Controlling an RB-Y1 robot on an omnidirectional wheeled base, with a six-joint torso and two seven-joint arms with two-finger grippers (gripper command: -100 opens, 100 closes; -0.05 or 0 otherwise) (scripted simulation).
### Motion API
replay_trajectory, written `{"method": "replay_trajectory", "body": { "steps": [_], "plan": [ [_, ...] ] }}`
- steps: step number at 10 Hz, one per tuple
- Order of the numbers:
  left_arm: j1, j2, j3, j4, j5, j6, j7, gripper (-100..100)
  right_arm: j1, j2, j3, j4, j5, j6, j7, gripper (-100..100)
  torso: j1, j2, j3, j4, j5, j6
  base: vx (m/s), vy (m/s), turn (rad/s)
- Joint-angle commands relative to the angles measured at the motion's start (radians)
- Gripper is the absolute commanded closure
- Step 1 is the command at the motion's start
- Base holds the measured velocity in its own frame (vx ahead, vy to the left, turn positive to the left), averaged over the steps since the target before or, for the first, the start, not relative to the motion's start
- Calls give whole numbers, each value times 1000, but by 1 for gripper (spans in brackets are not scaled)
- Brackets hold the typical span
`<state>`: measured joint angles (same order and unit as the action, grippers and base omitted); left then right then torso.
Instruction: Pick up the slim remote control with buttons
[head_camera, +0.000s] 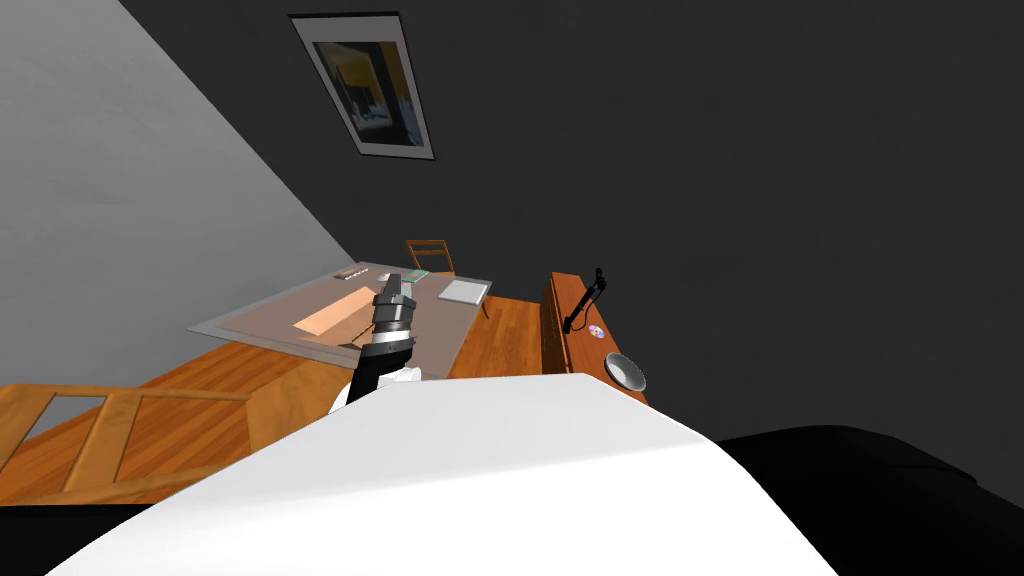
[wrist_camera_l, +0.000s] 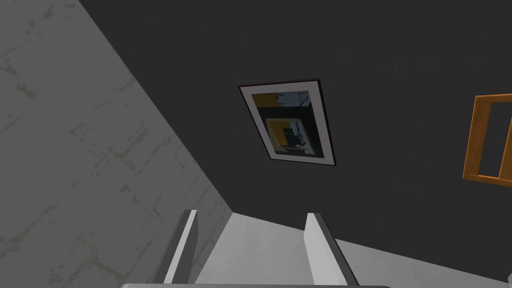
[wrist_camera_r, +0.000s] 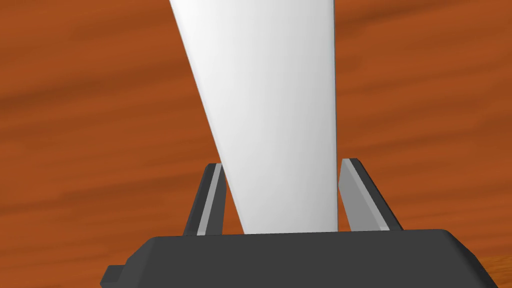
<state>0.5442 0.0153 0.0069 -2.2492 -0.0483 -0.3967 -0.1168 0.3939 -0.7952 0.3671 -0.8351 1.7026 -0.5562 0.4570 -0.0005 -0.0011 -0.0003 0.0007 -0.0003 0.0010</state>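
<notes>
"reaching for the remote control (head_camera: 352, 273), is that the step in hand?"

"i judge so. nothing is grasped yet. it is the slim dark bar with pale marks, lying flat on the table (head_camera: 260, 322) at the far edge, toward the table's left corner. the buttons are too small to tell, so i go by the shape."

"where is the left gripper (head_camera: 395, 280)?"

"out over the table, short of the far edge, with the remote off to its left. how high above the tabletop it hangs i cannot tell. in the wrist view the left gripper (wrist_camera_l: 250, 215) has its two fingers spread wide, nothing between them, and it looks well above the table, not down at it."

"and the right gripper (wrist_camera_r: 280, 162)?"

"fingers parted too, holding nothing, pointed at the wooden floor (wrist_camera_r: 75, 125), not at the table."

"how would you do the reach well?"

"tip the left wrist down first, so its camera finds the tabletop. then shift left along the table's far edge until the remote sits between the fingers. turn the hand so the blades straddle the narrow width, not the length. it lies thin and flat, so the tips likely need to come almost onto the tabletop before closing."

"anything to mind?"

"the green card (head_camera: 415, 274) lies on the same far edge of the table, just right of the gripper. the pale orange rectangle (head_camera: 328, 314) lies mid-table, left of the forearm. the white pad (head_camera: 464, 291) sits at the table's far right corner, well apart."
</notes>
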Motion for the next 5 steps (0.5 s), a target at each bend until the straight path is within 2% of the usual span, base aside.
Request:
{"method": "replay_trajectory", "body": {
  "steps": [1, 3, 4, 5],
  "plan": [
    [0, 0, 0, 0, 0, 0, 0, 0, -6, -28, -18, -6, -12, -33, 14, 100, 0, 0, 0, 0, 0, 0, -13, 53, -85],
    [0, 0, 0, 0, 0, 0, 0, 0, -3, -58, -31, -28, -14, -62, 11, 100, 5, 1, 0, 0, 1, 1, -10, 80, -64],
    [0, 0, 0, 0, 0, 0, 0, 0, -1, -47, -28, -22, -14, -48, 12, 100, 6, 0, 0, 0, 2, 0, 0, 30, -11],
    [0, 0, 0, 0, 0, 0, 0, 0, 0, -49, -29, -23, -15, -52, 13, 0, 3, 0, 0, 0, 1, 0, -1, 7, -1]
  ]
}}
